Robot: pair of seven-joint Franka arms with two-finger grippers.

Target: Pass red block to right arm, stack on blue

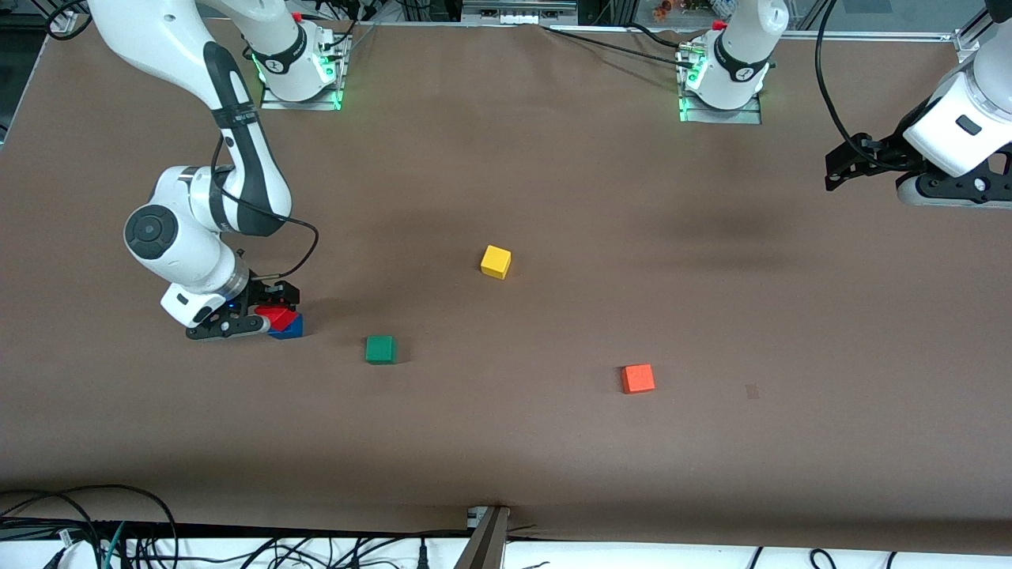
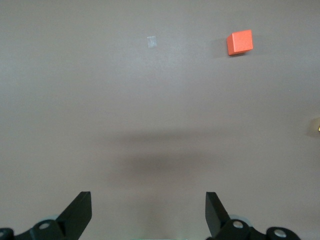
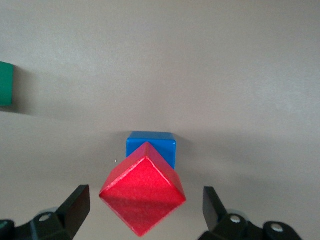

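Note:
The red block [image 1: 275,317] rests on the blue cube [image 1: 290,329] near the right arm's end of the table. It is turned about forty-five degrees to the blue cube and overhangs it. In the right wrist view the red block [image 3: 143,194] covers most of the blue cube [image 3: 151,144]. My right gripper [image 1: 265,310] is open around the red block, and its fingers [image 3: 76,202] stand clear of it on both sides. My left gripper [image 1: 840,167] is open and empty, raised over the left arm's end of the table, and waits there [image 2: 148,204].
A yellow cube [image 1: 496,261] lies mid-table. A green cube [image 1: 380,349] lies beside the stack, toward the middle, and shows in the right wrist view [image 3: 5,83]. An orange-red cube [image 1: 637,378] lies nearer the front camera and shows in the left wrist view [image 2: 240,42].

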